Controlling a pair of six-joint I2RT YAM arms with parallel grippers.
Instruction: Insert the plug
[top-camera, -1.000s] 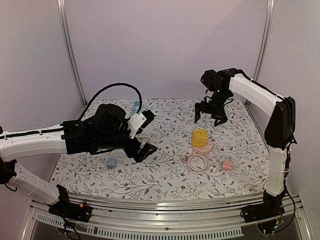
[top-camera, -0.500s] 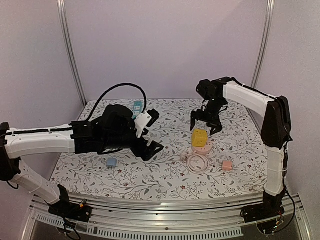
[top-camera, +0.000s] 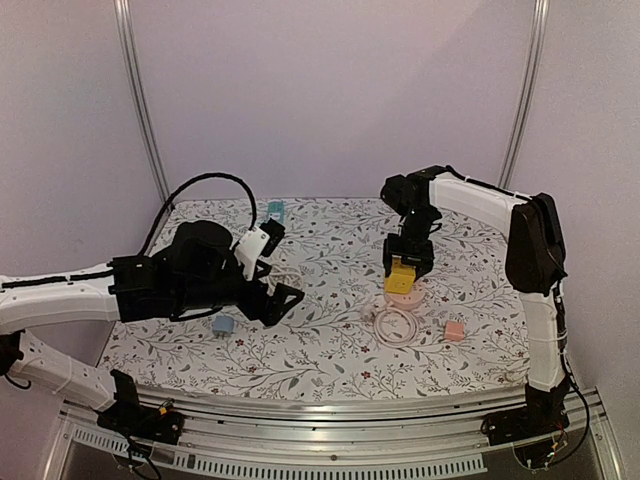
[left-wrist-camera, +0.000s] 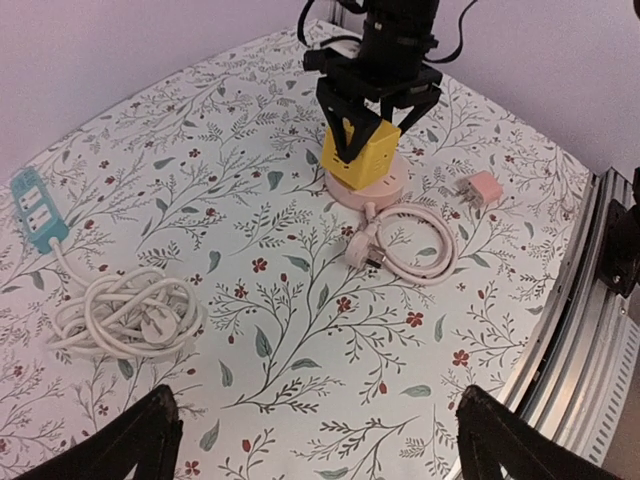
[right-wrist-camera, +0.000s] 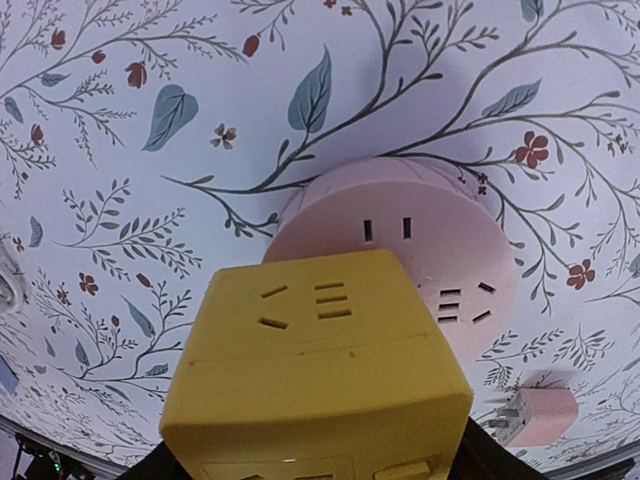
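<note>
The right gripper (top-camera: 407, 264) straddles the yellow plug cube (top-camera: 399, 279), which sits on the round pink socket (top-camera: 410, 297) toward the right edge of the table (top-camera: 330, 352). I cannot tell whether its fingers press the cube. The left gripper (left-wrist-camera: 325, 440) hangs wide open over the near-left area.

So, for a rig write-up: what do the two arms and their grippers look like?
Both match: white shells on the long links, black joint housings, black two-finger grippers. The left arm carries a looping black cable and a white block beside the left gripper. The right arm ends in the right gripper, black like its wrist. No markings are legible.
</note>
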